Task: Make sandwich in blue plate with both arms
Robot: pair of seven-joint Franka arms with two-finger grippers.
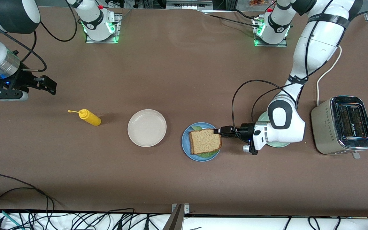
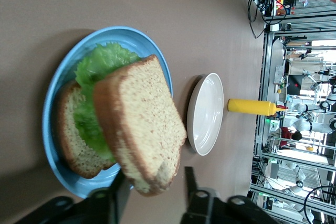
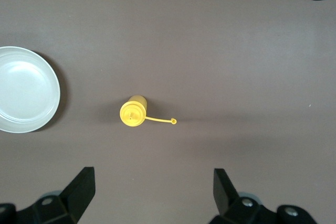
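The blue plate (image 1: 185,145) holds a lower bread slice (image 2: 71,135), a green lettuce leaf (image 2: 97,69) and an upper bread slice (image 1: 204,141). The upper slice (image 2: 139,124) leans tilted on the lettuce, and its corner toward the left arm's end sticks out past the plate rim (image 2: 58,77). My left gripper (image 1: 218,131) is at that corner. Its jaws stand apart around the corner, and one finger (image 2: 190,179) is clear of the crust. My right gripper (image 1: 48,84) hangs open and unladen over bare table at the right arm's end, above the yellow bottle (image 3: 133,113).
A cream-white plate (image 1: 147,127) sits beside the blue plate toward the right arm's end, with the yellow squeeze bottle (image 1: 89,117) past it. A pale mint-green plate (image 1: 278,145) lies under the left arm's wrist. A steel toaster (image 1: 343,124) stands at the left arm's end.
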